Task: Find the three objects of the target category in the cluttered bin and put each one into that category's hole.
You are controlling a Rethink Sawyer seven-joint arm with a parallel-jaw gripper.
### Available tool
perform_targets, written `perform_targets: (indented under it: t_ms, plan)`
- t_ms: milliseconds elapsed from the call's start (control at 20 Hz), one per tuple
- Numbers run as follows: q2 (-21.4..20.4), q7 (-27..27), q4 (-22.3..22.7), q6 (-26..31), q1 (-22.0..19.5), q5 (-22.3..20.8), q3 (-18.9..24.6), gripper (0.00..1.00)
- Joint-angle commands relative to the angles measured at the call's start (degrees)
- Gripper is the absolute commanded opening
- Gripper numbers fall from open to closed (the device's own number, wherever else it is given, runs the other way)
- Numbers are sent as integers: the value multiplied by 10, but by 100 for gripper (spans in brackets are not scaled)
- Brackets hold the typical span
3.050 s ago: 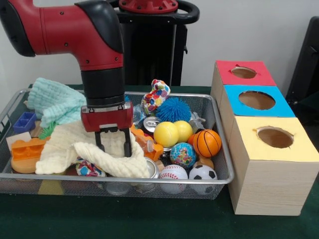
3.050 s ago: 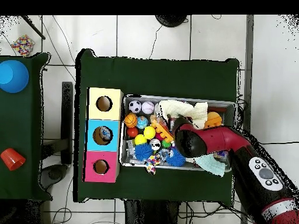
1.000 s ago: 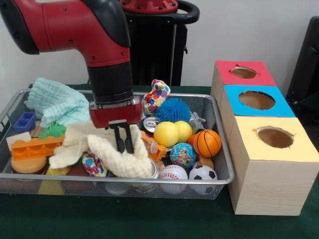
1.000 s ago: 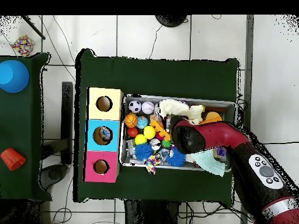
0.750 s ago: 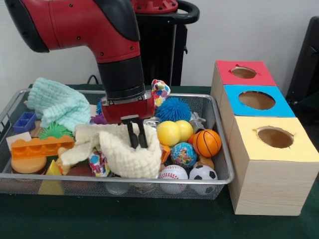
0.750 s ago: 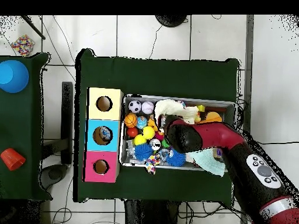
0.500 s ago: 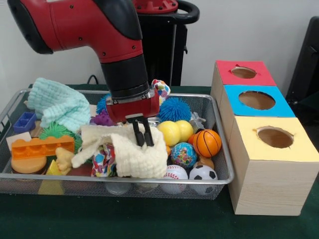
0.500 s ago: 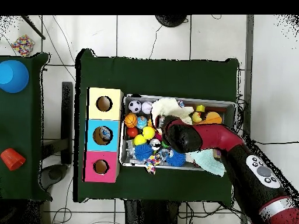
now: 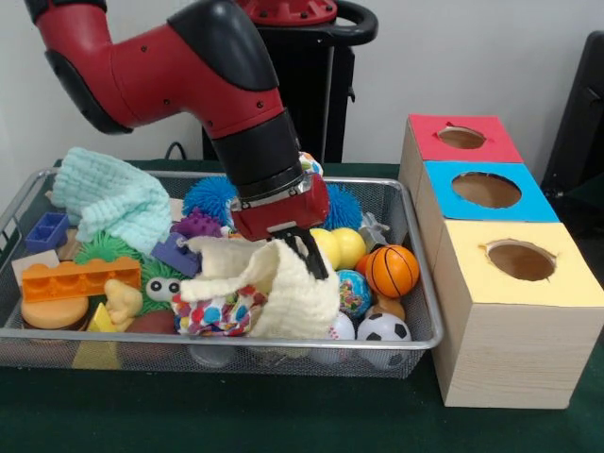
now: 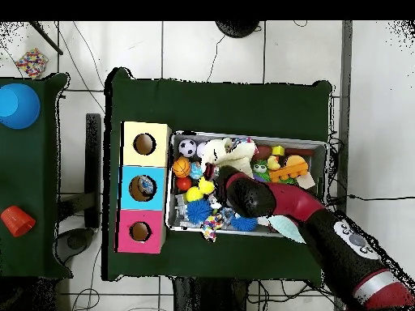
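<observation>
My gripper is shut on a cream cloth, tilted and low over the middle of the wire bin. The cloth is bunched and drapes over part of the baseball at the bin's front. In the overhead view the cream cloth lies near the soccer ball, and my arm hides the gripper. Beside the cloth are two yellow balls, a basketball, a globe ball and a soccer ball. A dotted fabric bag lies under the cloth's left end.
Three boxes with holes stand right of the bin: red, blue, yellow. The bin's left holds a mint cloth, orange brick, blue block, purple brick and blue spiky ball.
The gripper shut on the cream cloth and dragged it rightward across the bin onto the baseball in the front view. Toys on the left that it covered now show.
</observation>
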Motion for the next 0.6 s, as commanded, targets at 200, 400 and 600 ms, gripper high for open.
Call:
perform_targets:
  t_ms: [200, 400, 600]
  plan:
    - [77, 68, 53, -20, -14, 49, 36, 0]
    - [76, 68, 57, -32, -9, 51, 30, 0]
    - [69, 69, 58, -42, -2, 50, 20, 0]
